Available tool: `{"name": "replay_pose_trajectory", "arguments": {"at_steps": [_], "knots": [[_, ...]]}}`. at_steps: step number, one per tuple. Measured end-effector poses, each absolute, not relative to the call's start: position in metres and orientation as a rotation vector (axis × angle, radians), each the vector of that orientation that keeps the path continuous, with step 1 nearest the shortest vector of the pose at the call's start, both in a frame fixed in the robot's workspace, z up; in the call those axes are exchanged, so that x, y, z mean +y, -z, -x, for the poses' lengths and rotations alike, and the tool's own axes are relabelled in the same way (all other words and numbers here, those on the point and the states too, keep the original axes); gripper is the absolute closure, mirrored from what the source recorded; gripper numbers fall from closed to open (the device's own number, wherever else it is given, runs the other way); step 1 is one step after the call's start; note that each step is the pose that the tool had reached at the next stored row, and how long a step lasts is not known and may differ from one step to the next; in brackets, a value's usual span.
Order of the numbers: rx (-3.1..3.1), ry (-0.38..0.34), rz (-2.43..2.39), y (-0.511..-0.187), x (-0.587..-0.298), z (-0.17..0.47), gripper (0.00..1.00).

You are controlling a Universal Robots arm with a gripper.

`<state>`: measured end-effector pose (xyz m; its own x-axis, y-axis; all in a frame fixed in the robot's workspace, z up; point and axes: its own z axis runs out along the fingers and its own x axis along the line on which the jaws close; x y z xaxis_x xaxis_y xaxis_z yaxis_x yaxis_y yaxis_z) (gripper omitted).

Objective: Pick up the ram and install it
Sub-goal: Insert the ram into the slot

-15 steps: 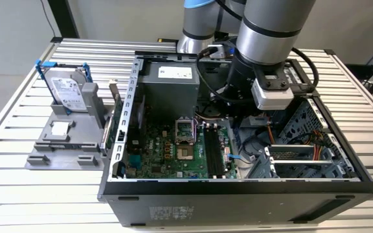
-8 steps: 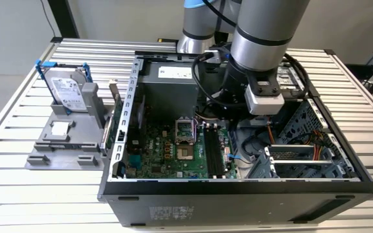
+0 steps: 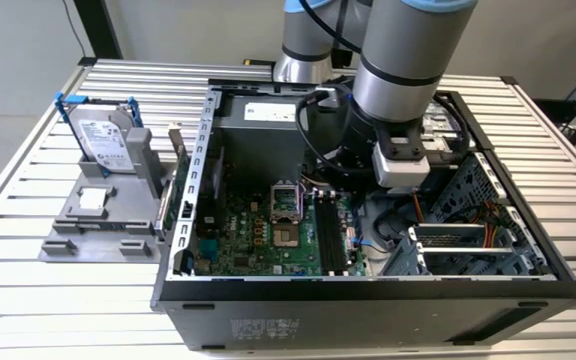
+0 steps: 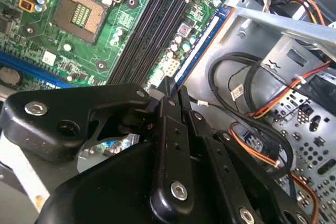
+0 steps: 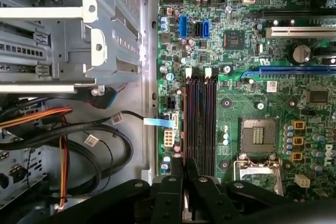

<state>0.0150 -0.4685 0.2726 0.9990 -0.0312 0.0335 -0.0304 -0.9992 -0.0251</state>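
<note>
My gripper (image 3: pixel 340 171) hangs inside the open computer case, over the motherboard (image 3: pixel 258 232). In both wrist views its black fingers are pressed together, and I see the ram held between them (image 4: pixel 176 88) (image 5: pixel 184 165). The tips sit just above one end of the long black memory slots (image 5: pixel 200 124) (image 4: pixel 149 30), and those slots look empty. A thin green-and-tan card stands on edge in the grey holder (image 3: pixel 98 217), outside the case on the exterior view's left, well away from the gripper.
A silver-labelled hard drive in a blue frame (image 3: pixel 103 135) stands on the same holder. The processor socket (image 5: pixel 258 136) lies beside the slots. Orange and black cables (image 4: pixel 262 103) and a metal drive cage (image 5: pixel 68 40) crowd the other side. The case walls (image 3: pixel 193 172) close in the workspace.
</note>
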Motion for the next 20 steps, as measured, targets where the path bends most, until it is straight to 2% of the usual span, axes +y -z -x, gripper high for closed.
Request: {"name": "replay_pose_trajectory", "arguments": {"at_steps": [20], "knots": [[0.051,0.053,3.116,-0.236,-0.468,-0.011,1.00]]}}
